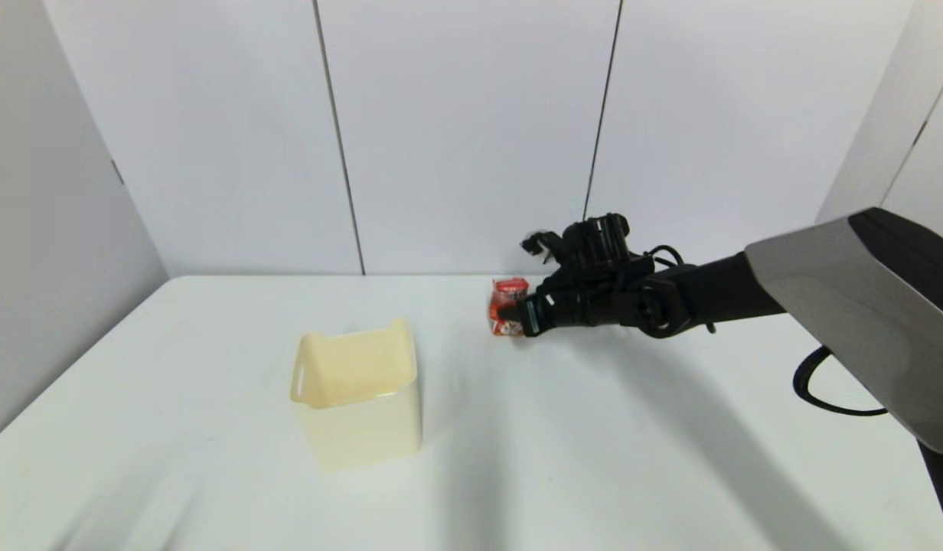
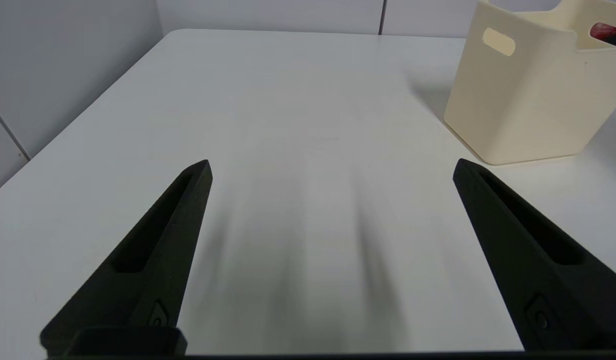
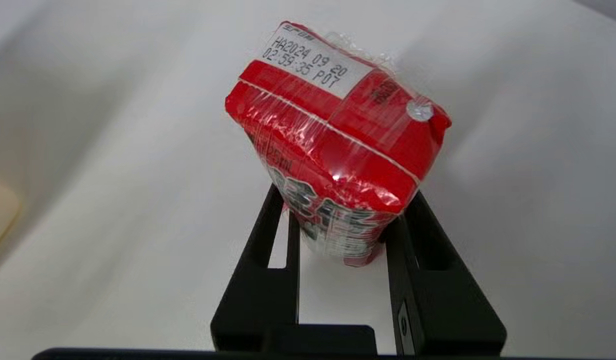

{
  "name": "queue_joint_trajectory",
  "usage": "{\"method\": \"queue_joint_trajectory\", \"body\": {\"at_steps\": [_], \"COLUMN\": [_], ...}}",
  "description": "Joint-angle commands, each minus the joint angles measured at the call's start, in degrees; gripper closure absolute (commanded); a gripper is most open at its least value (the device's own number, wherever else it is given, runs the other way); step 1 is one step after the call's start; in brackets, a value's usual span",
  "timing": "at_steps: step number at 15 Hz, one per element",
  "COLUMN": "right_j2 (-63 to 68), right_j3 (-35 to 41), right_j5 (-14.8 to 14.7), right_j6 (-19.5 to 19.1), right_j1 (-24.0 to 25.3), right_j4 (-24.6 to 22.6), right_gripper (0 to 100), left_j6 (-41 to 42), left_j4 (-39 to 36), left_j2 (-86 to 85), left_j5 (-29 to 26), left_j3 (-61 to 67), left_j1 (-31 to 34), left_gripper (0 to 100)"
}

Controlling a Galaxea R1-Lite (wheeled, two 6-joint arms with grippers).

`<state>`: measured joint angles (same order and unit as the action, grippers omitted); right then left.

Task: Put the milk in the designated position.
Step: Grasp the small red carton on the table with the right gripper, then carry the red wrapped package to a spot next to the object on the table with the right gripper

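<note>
Milk is the task's thing, but the table, white and wide, fills most of the scene. A cream bin stands left of centre. From the right, a black arm reaches to the far middle, where the right gripper clamps the small red carton low on its sides; the right wrist view shows the carton tilted between the fingers. Whether it touches the tabletop cannot be told. The grasping step seems underway; later, it needs levelling, lowering onto bare table, then release. The target spot is unmarked. The left gripper hovers parked, fingers wide, holding nothing.
</note>
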<state>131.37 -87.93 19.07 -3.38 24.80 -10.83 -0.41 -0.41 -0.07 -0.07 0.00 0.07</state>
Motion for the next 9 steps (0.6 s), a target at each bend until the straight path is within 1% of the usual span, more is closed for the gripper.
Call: {"method": "queue_joint_trajectory", "body": {"at_steps": [1,5,6,9], "right_j2": [-7.0,-17.5,-20.2,-26.6], "right_j3": [6.9,17.5,20.1,28.6], "right_j5": [0.3,0.7,0.7,0.4], "right_j6": [0.0,-0.2,-0.2,0.0], "right_j1": [-1.9,-5.0,-5.4,-6.0], "right_j4": [-0.5,-1.6,-3.0,-9.9], "right_gripper": [100,100,100,100], "left_j6": [0.0,0.0,0.0,0.0], "left_j4": [0.0,0.0,0.0,0.0], "left_j2": [0.1,0.1,0.1,0.1], "left_j5": [0.0,0.0,0.0,0.0], "left_j3": [0.0,0.0,0.0,0.0], "left_j1": [0.0,0.0,0.0,0.0], "left_gripper": [0,0,0,0]}}
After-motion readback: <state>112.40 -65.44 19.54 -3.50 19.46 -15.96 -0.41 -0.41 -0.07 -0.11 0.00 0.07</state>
